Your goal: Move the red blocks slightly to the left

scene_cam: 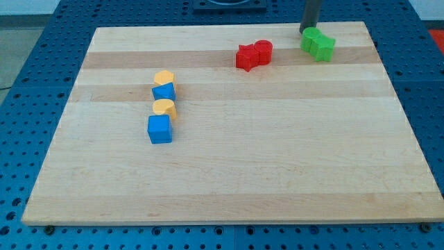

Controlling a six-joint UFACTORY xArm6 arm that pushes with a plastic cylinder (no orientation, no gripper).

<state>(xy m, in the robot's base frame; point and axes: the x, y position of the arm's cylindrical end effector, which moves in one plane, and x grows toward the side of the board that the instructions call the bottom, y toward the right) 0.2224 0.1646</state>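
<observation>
Two red blocks touch each other near the view's top, right of centre: a star-like red block (245, 57) on the left and a rounder red block (263, 51) on the right. My tip (308, 29) stands at the view's top right, right of the red blocks and apart from them, touching the top of the green blocks (317, 44).
The wooden board (229, 173) lies on a blue pegboard table. At the view's left stands a column: a yellow block (164, 77), a blue block (164, 92), a yellow block (164, 107), and a blue cube (159, 129).
</observation>
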